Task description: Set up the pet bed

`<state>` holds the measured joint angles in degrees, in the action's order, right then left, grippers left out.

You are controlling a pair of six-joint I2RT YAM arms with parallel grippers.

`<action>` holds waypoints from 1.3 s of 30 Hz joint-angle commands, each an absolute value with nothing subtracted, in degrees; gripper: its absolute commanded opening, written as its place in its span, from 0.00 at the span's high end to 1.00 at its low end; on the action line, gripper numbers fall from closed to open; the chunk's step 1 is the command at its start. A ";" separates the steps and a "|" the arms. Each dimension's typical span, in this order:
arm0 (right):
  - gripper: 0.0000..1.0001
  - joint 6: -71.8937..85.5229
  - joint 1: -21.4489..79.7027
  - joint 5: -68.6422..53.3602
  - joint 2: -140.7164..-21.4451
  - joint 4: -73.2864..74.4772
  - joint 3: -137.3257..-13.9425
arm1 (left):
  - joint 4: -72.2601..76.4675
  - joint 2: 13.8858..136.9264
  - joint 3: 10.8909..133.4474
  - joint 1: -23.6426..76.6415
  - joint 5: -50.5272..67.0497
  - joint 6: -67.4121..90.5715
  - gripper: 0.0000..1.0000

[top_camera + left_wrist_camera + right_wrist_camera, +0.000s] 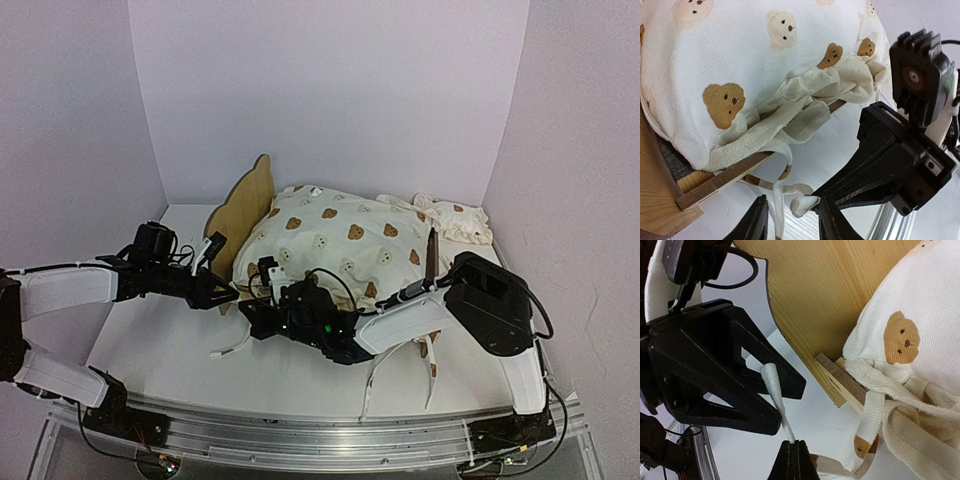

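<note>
Both by pet bed (840, 300) rail edge, right hand (794, 444) clamping tie string (774, 390), left hand (792, 210) apart.

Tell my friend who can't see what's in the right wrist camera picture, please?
The right gripper, at the bottom, is shut on a white tie string that runs up between the open black fingers of the left gripper. Behind them is the wooden pet bed, with a cream bear-print cushion on the right.
</note>
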<state>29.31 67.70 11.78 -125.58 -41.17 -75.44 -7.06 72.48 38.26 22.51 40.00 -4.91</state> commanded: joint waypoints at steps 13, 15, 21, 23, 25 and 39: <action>0.82 30.83 68.50 20.90 -121.20 -35.30 -72.07 | -8.72 73.13 38.96 22.23 31.04 -4.88 1.00; 0.80 31.32 69.27 25.66 -120.09 -32.41 -72.01 | -8.69 72.83 38.41 22.27 29.98 -6.87 1.00; 0.80 33.13 71.13 30.90 -124.89 -31.92 -77.54 | -4.02 74.21 36.74 24.45 29.75 -11.81 1.00; 0.79 35.29 71.30 32.09 -126.55 -31.93 -79.00 | -2.55 74.77 36.45 24.98 29.16 -13.57 1.00; 0.77 36.69 71.66 34.26 -128.38 -32.16 -80.56 | -1.97 75.35 36.23 25.13 28.22 -14.97 1.00; 0.69 37.43 72.87 45.44 -133.03 -32.87 -85.42 | -3.05 74.20 34.54 26.10 29.41 -21.58 1.00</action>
<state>36.52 71.98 40.61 -132.12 -31.62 -82.32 -3.47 75.06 35.80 25.28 28.35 -17.98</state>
